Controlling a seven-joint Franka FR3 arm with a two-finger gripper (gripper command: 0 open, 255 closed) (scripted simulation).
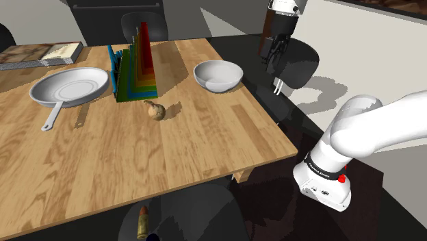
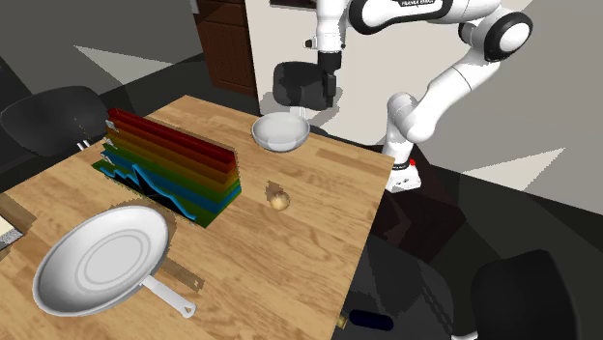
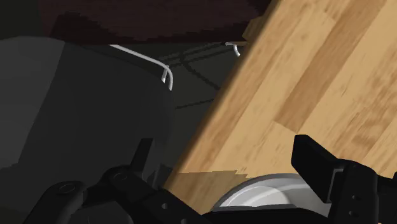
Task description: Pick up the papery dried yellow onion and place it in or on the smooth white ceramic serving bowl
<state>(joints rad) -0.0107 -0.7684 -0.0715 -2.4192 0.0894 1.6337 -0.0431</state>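
tool (image 2: 331, 100) spread wide beside white bowl (image 2: 280, 135), onion (image 2: 279, 201) on wooden table (image 2: 319, 270), arm (image 2: 430, 92) lettered franka emika

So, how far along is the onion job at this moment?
Nothing looks done: the onion lies on the table and the bowl is empty. The gripper hangs open above the table's edge near the bowl, holding nothing. Left: reach the onion, grasp, lift, set it in the bowl.

Your wooden table (image 1: 137, 157) is carrying a frying pan (image 1: 68, 87), a rainbow-striped stepped block (image 1: 140, 63), a yellowish onion (image 1: 156, 109) and a white bowl (image 1: 217, 75). A book (image 1: 60, 52) is lying at its corner.
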